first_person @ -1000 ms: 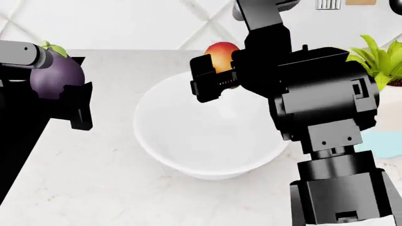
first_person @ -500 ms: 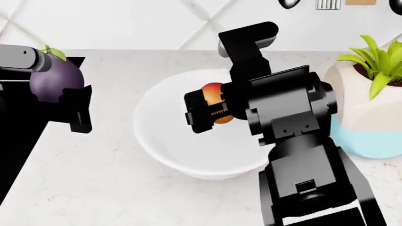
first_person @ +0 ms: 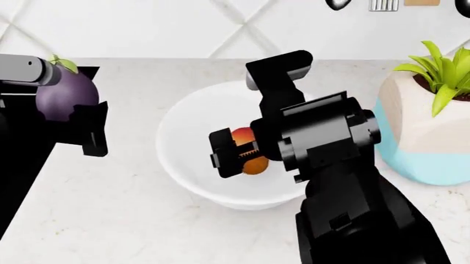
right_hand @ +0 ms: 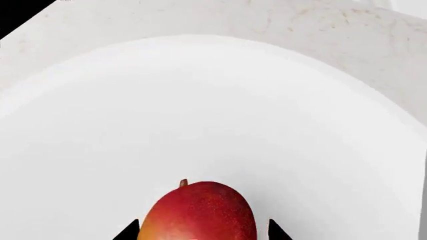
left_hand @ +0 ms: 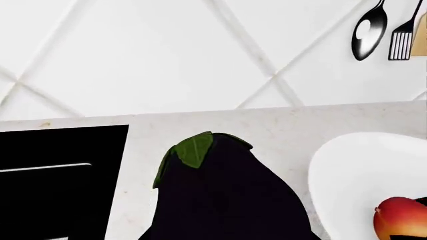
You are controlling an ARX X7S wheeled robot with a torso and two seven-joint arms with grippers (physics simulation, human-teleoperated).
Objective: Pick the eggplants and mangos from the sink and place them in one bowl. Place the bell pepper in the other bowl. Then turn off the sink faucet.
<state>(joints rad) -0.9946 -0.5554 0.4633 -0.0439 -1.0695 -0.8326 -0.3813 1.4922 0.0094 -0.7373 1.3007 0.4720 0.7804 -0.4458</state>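
Observation:
A white bowl (first_person: 192,165) sits on the pale counter. My right gripper (first_person: 236,151) hangs low inside it, shut on an orange-red mango (first_person: 253,165). In the right wrist view the mango (right_hand: 200,212) lies between two black fingertips (right_hand: 129,233), with the white bowl (right_hand: 213,110) floor behind it. To the left of the bowl my left gripper (first_person: 77,113) is shut on a dark purple eggplant (first_person: 63,93) with a green cap. That eggplant (left_hand: 227,200) hides the jaws in the left wrist view. The black sink (first_person: 13,187) lies at the left. Bell pepper and faucet are out of view.
A potted green plant (first_person: 430,110) in a white and pale blue pot stands right of the bowl, close to my right arm. Utensils (left_hand: 370,32) hang on the tiled wall behind. The sink (left_hand: 60,175) edge is just left of the eggplant.
My right gripper has come down and nearer with the mango, from above the bowl's far rim to low inside it. The left gripper and eggplant have barely moved.

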